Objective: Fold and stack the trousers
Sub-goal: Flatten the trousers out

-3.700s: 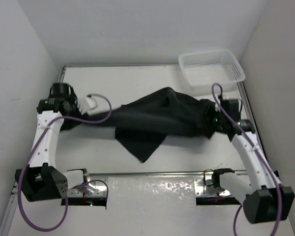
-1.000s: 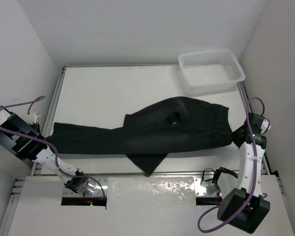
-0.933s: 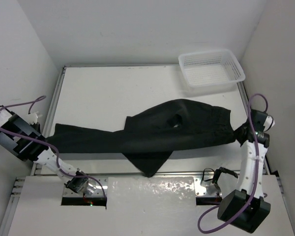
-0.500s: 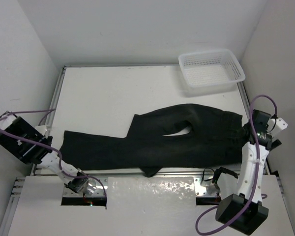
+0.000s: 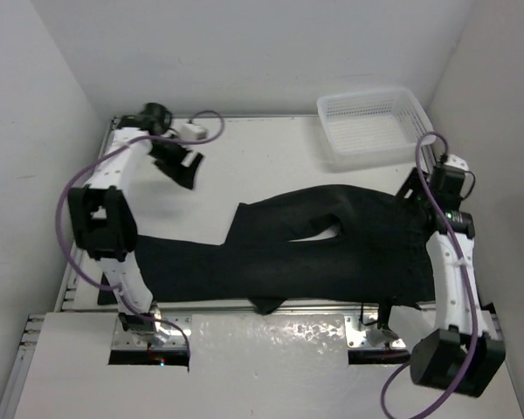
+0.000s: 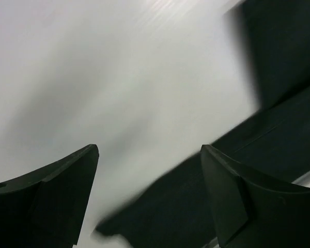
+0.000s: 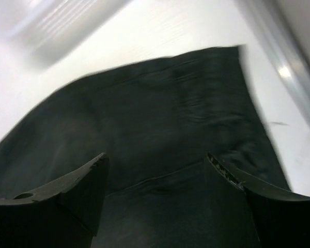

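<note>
The black trousers (image 5: 332,249) lie spread flat across the near half of the table, waist at the right, one leg running left to about the left edge, the other bent and tucked under it. My left gripper (image 5: 182,168) is open and empty, raised over bare table at the far left, well apart from the cloth; its wrist view shows a trouser leg (image 6: 206,206) below, blurred. My right gripper (image 5: 417,194) is open and empty, well above the waist end; its wrist view shows the waist (image 7: 160,134) between its fingers.
A white mesh basket (image 5: 375,122) stands at the far right corner, and its blurred wall shows in the right wrist view (image 7: 57,31). The table's metal rail (image 5: 262,307) runs along the near edge. Grey walls close in on both sides.
The trousers were pulled out and laid flat. Both grippers let go; the left arm swung from the near left up to the far left, and the right gripper rose over the waist.
</note>
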